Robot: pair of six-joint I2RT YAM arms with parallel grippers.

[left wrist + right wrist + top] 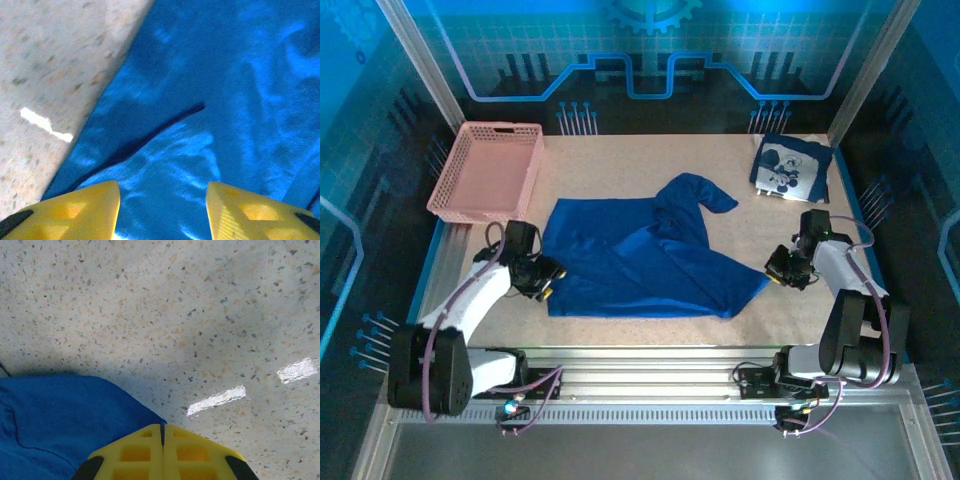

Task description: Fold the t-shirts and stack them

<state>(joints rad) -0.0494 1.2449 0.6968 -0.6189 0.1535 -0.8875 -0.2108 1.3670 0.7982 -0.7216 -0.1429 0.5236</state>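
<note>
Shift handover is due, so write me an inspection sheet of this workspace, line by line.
Surface: speckled beige table, glare patches, no spill seen.
Job's things: spread t-shirt, rumpled and partly folded, mid-table; folded t-shirt, cartoon print up, far right corner.
Clutter: pink basket at the far left corner; nothing else seen.
Grippers: left gripper open over the spread t-shirt's left edge; right gripper shut at its right corner, whether on cloth cannot be told.
Cables: cables loop along both arms, apart from the cloth.
Surroundings: metal frame posts and a blue printed backdrop.
</note>
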